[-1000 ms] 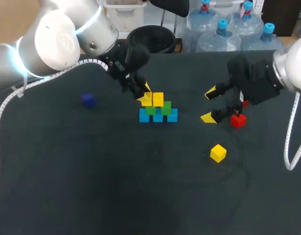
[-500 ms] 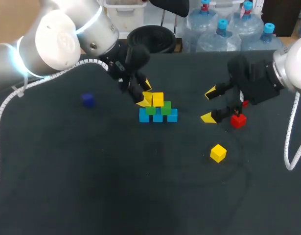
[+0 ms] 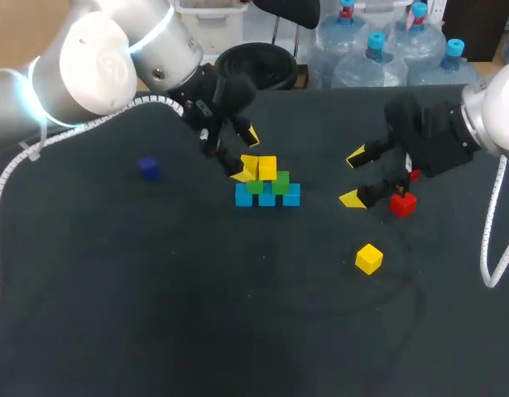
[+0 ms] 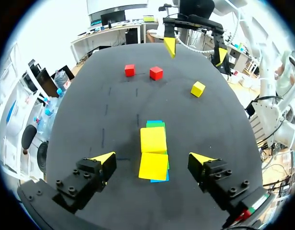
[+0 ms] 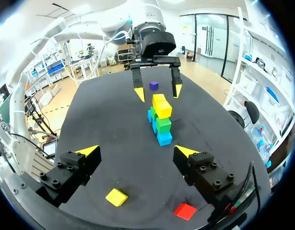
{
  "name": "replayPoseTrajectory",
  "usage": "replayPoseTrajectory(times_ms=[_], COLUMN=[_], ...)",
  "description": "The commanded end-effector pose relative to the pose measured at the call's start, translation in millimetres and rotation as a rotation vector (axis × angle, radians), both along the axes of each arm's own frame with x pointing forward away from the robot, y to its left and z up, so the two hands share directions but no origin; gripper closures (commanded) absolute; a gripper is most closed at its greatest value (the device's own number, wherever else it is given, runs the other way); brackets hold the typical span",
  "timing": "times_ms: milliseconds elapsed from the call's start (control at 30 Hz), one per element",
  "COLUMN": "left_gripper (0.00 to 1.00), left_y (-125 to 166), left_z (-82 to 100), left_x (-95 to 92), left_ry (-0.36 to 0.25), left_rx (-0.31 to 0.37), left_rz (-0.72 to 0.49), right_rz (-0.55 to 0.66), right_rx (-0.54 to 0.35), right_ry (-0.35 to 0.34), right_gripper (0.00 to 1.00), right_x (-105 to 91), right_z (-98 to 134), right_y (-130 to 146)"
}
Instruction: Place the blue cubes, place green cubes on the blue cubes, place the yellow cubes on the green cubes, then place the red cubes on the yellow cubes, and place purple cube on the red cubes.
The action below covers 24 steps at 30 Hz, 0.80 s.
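Your left pincer point(image 3: 245, 155) has spread wide and drawn back, leaving the yellow cubes point(image 3: 259, 167) seated on the green cubes point(image 3: 280, 183), while your right pincer point(image 3: 353, 177) hangs wide beside a red cube point(image 3: 402, 203), likely the next pick.

small red cube point(image 3: 414, 174): mostly hidden behind right gripper point(image 3: 352, 177), right side
blue cubes point(image 4: 160, 179): three show as bottom row under green cubes point(image 4: 153, 165)

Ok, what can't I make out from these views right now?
- Head view: the second red cube is mostly hidden behind the right claw.
- Left wrist view: the green cubes and blue cubes are largely covered by the yellow cubes on top.
- Right wrist view: the stack is seen at an angle, so its farther blue cubes are partly hidden.
- Head view: the purple cube is small and dark, hard to tell from blue.
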<state>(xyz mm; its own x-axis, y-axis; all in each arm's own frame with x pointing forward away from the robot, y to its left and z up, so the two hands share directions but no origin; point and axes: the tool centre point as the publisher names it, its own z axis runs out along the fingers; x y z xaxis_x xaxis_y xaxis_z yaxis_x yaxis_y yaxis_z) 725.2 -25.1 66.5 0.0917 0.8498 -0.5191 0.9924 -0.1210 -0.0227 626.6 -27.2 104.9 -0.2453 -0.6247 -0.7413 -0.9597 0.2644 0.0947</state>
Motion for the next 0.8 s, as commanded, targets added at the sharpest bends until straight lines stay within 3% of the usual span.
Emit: replayPoseTrajectory(times_ms=[33, 500, 533, 633, 800], left_gripper=[0.00, 0.00, 0.38, 1.00, 1.00], left_y=[1.9, 29.9, 32.7, 40.3, 46.7], left_z=[12.2, 42.4, 43.2, 43.3, 36.6], left_x=[-5.6, -13.9, -14.1, -14.7, -14.6], left_ry=[-0.020, -0.103, -0.106, -0.113, -0.109], left_rx=[0.004, -0.029, -0.029, -0.033, -0.037], left_rz=[-0.018, -0.012, -0.008, 0.006, 0.025], right_rz=[0.001, 0.001, 0.001, 0.001, 0.001], right_rx=[0.002, 0.002, 0.002, 0.002, 0.002], right_ry=[-0.001, -0.001, -0.001, -0.001, -0.001], right_gripper=[0.00, 0.00, 0.00, 0.00, 0.00], right_x=[0.1, 0.1, 0.1, 0.1, 0.1], right_z=[-0.5, -0.5, -0.5, -0.5, -0.5], right_y=[-0.1, -0.1, -0.1, -0.1, -0.1])
